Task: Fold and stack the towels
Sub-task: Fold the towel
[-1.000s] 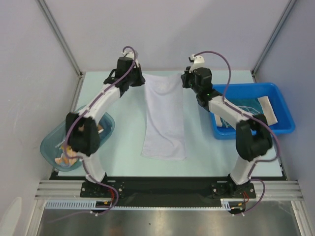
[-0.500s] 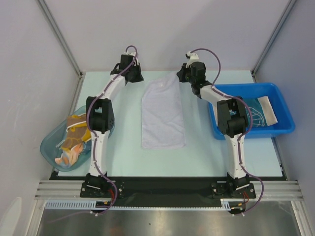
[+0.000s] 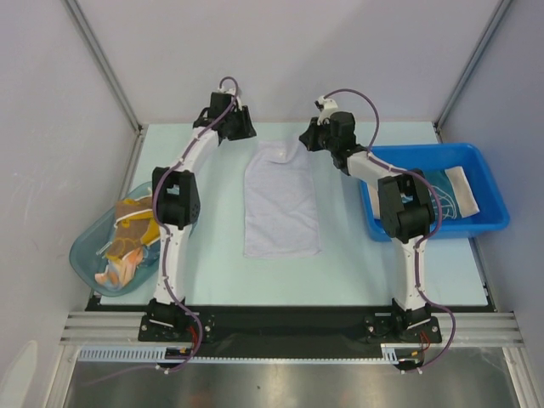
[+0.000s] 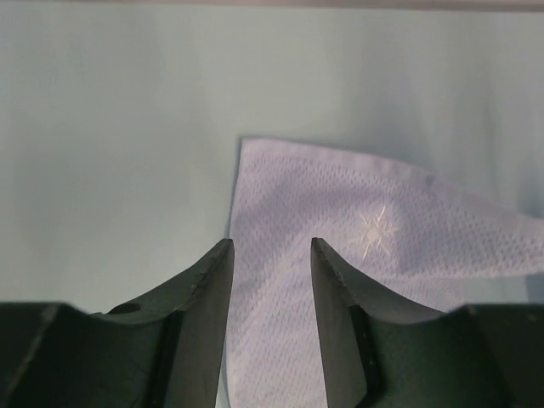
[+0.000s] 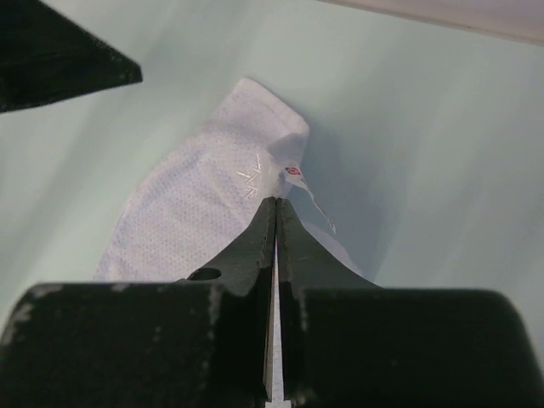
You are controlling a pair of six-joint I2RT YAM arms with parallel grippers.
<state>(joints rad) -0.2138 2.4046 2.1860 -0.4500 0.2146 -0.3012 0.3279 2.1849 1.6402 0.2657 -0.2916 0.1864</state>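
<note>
From above: a white towel [image 3: 280, 208] lies lengthwise in the middle of the desk [image 3: 212, 229], flat along its near edge and rumpled at its far end. The left tool [image 3: 246, 129] hangs just off the towel's far left corner and the right tool [image 3: 308, 140] just off its far right corner. The step looks like laying the cloth out before the first fold. To the towel's right, a blue bin [image 3: 489, 223] holds a teal-blue printed cloth [image 3: 438, 183] and a pale one [image 3: 463, 191]. To its left, a translucent tub [image 3: 81, 259] holds a brown towel [image 3: 134, 212] and an orange one [image 3: 119, 270], both crumpled.

Left wrist: the left tool [image 4: 270, 255] is released, its jaws parted above the towel's [image 4: 340, 255] corner with nothing between them. A stitched star [image 4: 372, 231] shows just beyond.

Right wrist: the right tool [image 5: 276, 204] is clenched, its fingers pressed tight together over the towel [image 5: 195, 204], where the cloth humps up beside a small tag [image 5: 293, 170]. Whether a fold is nipped between them cannot be told.

Next, the far end likely needs flattening. Both far corners must then be gripped evenly and carried toward the near edge, or the fold will come out skewed.
</note>
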